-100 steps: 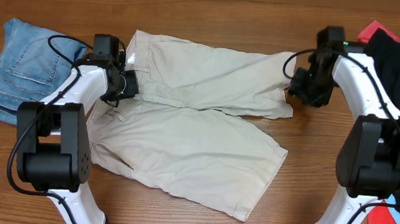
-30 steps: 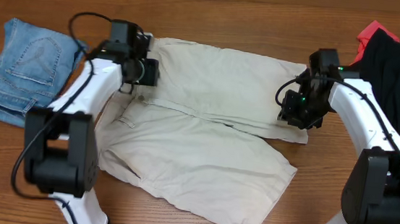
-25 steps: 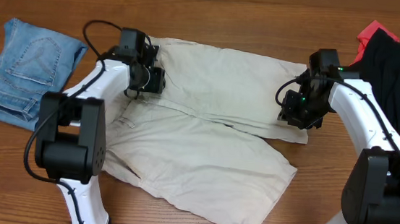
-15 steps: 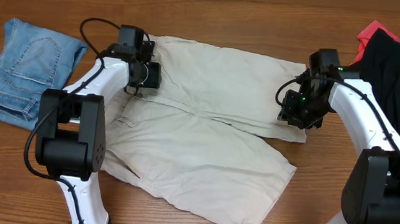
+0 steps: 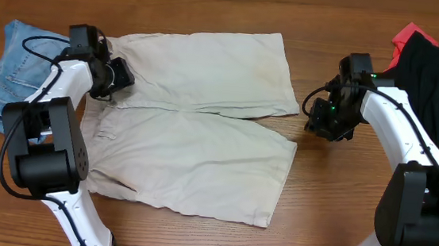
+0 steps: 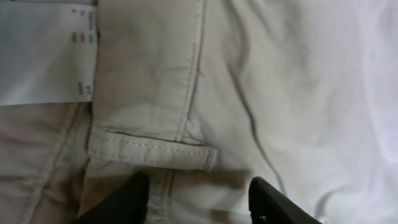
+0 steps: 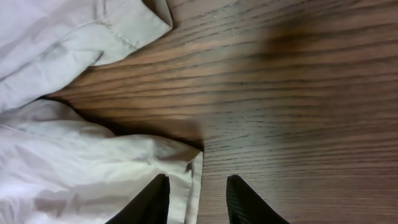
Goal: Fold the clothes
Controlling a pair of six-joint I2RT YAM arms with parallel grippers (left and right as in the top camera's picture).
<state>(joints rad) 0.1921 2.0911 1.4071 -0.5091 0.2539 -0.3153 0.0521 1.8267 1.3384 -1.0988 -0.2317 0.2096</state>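
Robotics laboratory bench. A left arm [image 5: 62, 85] and right arm [image 5: 398, 127], white with exposed cables, stand at a wood-grain tabletop [image 5: 340, 205]; folded jeans [image 5: 4, 80] and piled garments [image 5: 438, 78] flank them.

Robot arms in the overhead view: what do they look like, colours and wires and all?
The left arm and right arm are smooth white links between chunky black joint blocks, with thin black cables looping alongside. A small green light glows on the right arm. The left hand and right hand each end in two black fingers.
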